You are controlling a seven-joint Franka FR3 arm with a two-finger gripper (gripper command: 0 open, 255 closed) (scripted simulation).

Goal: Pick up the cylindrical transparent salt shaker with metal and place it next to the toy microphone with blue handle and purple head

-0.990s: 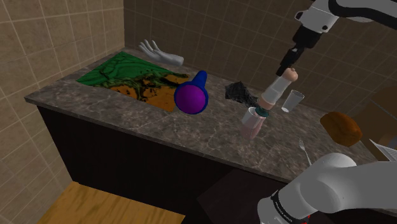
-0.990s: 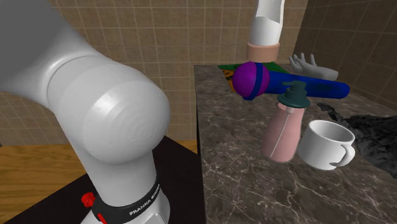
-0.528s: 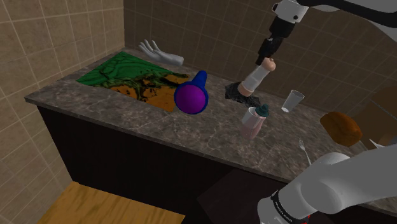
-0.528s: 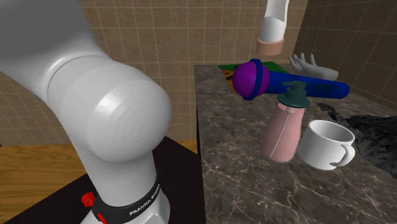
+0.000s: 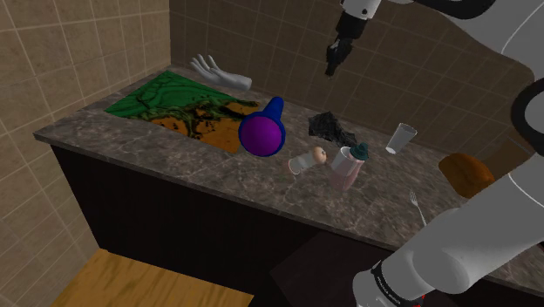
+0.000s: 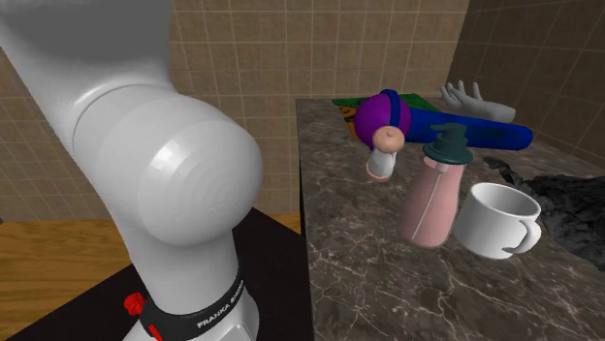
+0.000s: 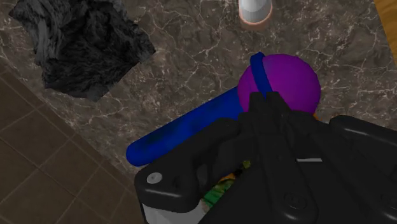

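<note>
The salt shaker [image 5: 308, 160], a pale cylinder with a peach-coloured end, is tilted low at the counter between the toy microphone [image 5: 262, 131] and a pink soap dispenser [image 5: 349, 166]. I cannot tell whether it rests or is still dropping. In the second exterior view the shaker [image 6: 384, 155] stands just in front of the microphone's purple head [image 6: 378, 121]. My gripper [image 5: 336, 63] hangs high above the counter, shut with nothing in it. From the wrist, the shut gripper [image 7: 266, 102] is over the microphone [image 7: 280, 83], with the shaker [image 7: 256, 11] beyond its head.
A white mug [image 6: 496, 221] stands beside the soap dispenser [image 6: 436, 189]. A black cloth [image 5: 329, 127], a glass cup [image 5: 401, 138], a brown loaf [image 5: 467, 174] and a fork [image 5: 417, 206] lie on the counter. A green-orange mat [image 5: 179, 100] and a white hand model [image 5: 218, 73] lie further along it.
The gripper rose and moved toward the shoulder view's upper left, let go of the shaker and shut. The shaker dropped to the counter beside the microphone's head.
</note>
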